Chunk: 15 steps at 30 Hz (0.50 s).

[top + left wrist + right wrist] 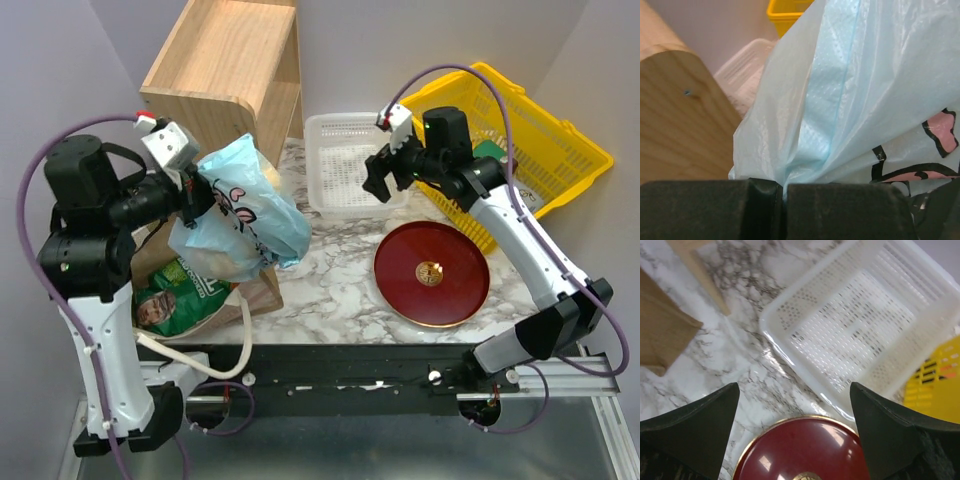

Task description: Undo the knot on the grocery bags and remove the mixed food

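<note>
My left gripper [196, 196] is shut on a fold of the thin light blue plastic bag [243, 212], holding it up above the brown paper bag [262, 288]. In the left wrist view the jaws pinch the blue film [780, 186] tight, and the bag's dark and pink print [920, 160] hangs to the right. I cannot make out the knot. A green snack packet [172, 302] lies in the paper bag's mouth, and a cream rope handle [200, 362] trails toward the front. My right gripper [378, 182] hangs open and empty over the marble between the white basket and the red plate.
A wooden shelf [225, 60] stands at the back left, close behind the blue bag. A white perforated basket [345, 150] sits mid-back, a red plate [430, 272] at the centre right, and a yellow basket [545, 150] at the back right.
</note>
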Each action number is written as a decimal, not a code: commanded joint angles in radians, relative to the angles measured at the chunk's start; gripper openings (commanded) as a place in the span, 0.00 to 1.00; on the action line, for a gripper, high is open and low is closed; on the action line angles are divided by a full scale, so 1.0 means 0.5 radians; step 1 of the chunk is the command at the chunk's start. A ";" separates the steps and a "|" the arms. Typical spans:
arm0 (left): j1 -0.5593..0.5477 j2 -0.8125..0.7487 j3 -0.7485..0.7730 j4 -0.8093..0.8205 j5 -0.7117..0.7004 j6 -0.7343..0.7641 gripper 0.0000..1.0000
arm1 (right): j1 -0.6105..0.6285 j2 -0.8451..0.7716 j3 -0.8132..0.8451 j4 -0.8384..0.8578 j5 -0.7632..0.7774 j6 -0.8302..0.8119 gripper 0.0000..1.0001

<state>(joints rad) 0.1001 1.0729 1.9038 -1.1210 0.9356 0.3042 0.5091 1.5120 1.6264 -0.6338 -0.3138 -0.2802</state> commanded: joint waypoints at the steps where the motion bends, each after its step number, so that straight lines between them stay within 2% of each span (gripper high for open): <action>1: -0.194 0.020 -0.254 0.713 0.246 -0.544 0.00 | -0.174 -0.143 -0.096 -0.064 0.127 0.064 1.00; 3: -0.511 0.081 -0.252 0.684 0.106 -0.440 0.00 | -0.251 -0.204 -0.175 -0.079 0.134 0.057 1.00; 5: -0.681 0.133 -0.243 0.631 0.031 -0.379 0.00 | -0.294 -0.275 -0.243 -0.076 0.155 0.057 1.00; 6: -0.867 0.173 -0.249 0.628 -0.030 -0.345 0.00 | -0.318 -0.299 -0.304 -0.079 0.158 0.057 1.00; 10: -1.199 0.247 -0.435 0.655 -0.275 -0.210 0.00 | -0.352 -0.395 -0.454 -0.082 0.167 0.039 1.00; 15: -1.378 0.293 -0.736 0.769 -0.518 -0.112 0.00 | -0.365 -0.496 -0.571 -0.101 0.170 0.036 1.00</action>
<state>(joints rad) -0.5365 1.1946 1.6260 -0.7967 0.8223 0.1917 0.3340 1.3090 1.3811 -0.6544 -0.2501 -0.2619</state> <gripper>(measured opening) 0.012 0.997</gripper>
